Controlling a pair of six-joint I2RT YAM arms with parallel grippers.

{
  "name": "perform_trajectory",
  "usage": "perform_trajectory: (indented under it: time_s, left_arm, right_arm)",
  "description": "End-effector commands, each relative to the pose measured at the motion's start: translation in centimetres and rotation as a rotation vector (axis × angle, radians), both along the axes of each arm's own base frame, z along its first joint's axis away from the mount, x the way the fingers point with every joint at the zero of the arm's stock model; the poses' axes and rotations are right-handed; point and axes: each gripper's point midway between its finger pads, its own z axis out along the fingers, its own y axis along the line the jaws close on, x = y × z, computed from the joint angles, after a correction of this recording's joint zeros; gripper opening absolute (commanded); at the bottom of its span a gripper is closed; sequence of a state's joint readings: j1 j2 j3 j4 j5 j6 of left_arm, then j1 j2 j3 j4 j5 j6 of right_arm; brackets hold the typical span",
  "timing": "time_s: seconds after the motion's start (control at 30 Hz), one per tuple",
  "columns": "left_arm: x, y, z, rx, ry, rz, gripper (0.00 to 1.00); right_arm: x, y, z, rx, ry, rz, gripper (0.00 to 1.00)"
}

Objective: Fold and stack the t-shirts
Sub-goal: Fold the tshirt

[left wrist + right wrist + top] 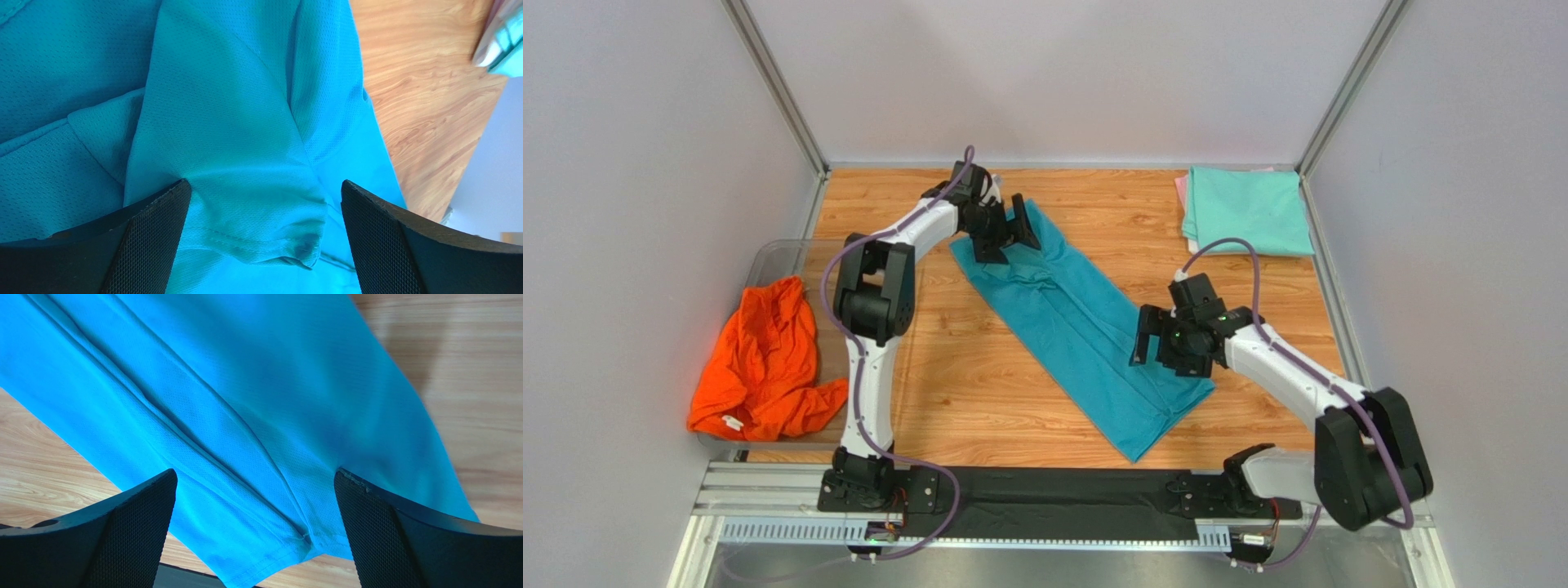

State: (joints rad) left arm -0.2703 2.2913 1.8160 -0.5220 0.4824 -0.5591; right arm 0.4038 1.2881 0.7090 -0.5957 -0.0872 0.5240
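The teal-blue t-shirt point(1075, 321) lies on the table folded into a long narrow strip, running from far left to near right. My left gripper point(1005, 233) is open just above its far end, over a folded sleeve hem point(258, 239). My right gripper point(1161, 343) is open above its near end, over the bottom hem point(270, 551). The orange t-shirt point(765, 364) lies crumpled at the left. A folded mint green t-shirt point(1249, 211) lies at the far right on a pale pink t-shirt point(1182, 194), of which only an edge shows.
A clear plastic tub point(775, 254) holds the orange shirt at the table's left edge. Grey walls close in the left, far and right sides. A black strip point(1063, 490) and a metal rail run along the near edge between the arm bases.
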Motion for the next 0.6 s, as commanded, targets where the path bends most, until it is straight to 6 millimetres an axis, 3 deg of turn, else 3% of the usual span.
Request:
perform_trajectory:
  time_s: [0.0, 0.2, 0.57]
  left_arm:
    - [-0.3, 0.2, -2.2, 0.016, 0.091, 0.004, 1.0]
    - [1.0, -1.0, -1.5, -0.04, 0.09, -0.006, 1.0]
    - [1.6, -1.6, -2.6, -0.066, 0.122, -0.009, 1.0]
  right_arm:
    - [1.2, 1.7, -0.1, 0.03, -0.04, 0.021, 1.0]
    - [-2.4, 2.7, -2.5, 0.049, 0.041, 0.067, 1.0]
    - [-8.7, 8.4, -1.7, 0.182, 0.096, 0.225, 1.0]
